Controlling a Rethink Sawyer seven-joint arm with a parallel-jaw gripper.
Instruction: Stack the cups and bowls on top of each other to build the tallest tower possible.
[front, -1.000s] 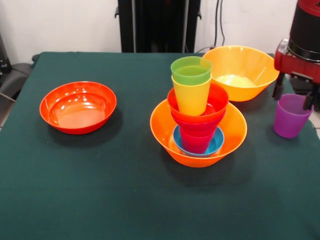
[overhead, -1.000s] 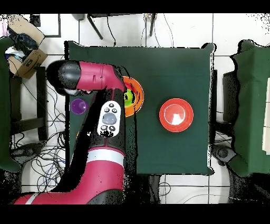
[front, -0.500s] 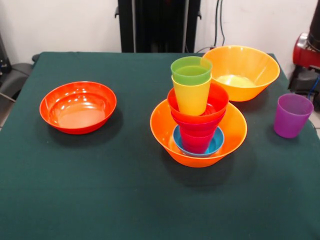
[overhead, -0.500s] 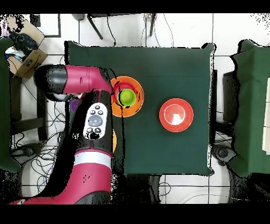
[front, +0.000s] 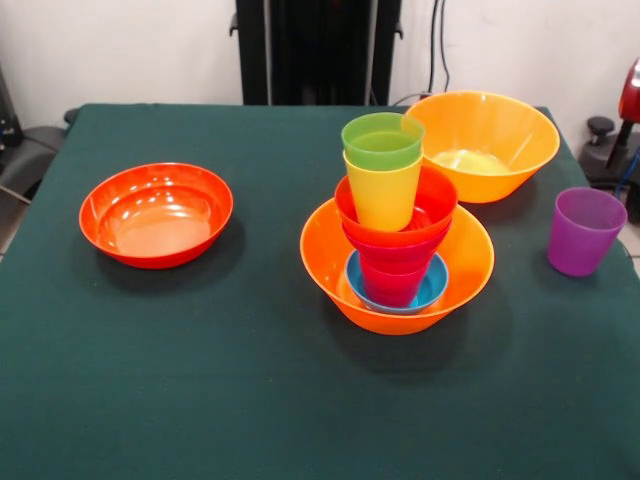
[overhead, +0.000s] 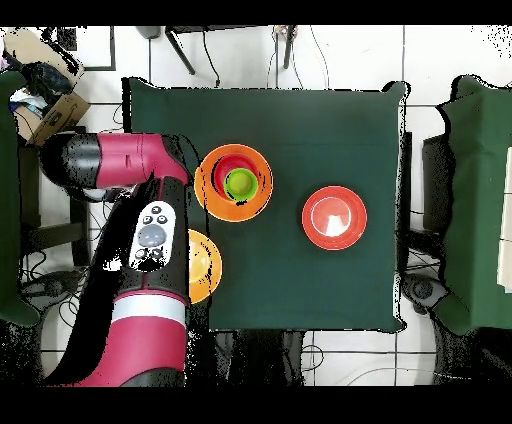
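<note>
The table (front: 150, 400) is covered in a dark green cloth, matt and slightly fuzzy, with no shine. All the dishes look like smooth moulded plastic. The shallow red-orange bowl (front: 156, 213) is very glossy, with bright reflections across its inside. The two large orange bowls (front: 480, 145) (front: 465, 265) are glossy too and a little translucent at the walls. The green cup (front: 382, 141), yellow cup (front: 383, 195) and purple cup (front: 584, 232) have a softer, satin sheen. The small blue bowl (front: 433, 284) shines. The robot arm (overhead: 140, 300) has a smooth, hard red and black shell.
</note>
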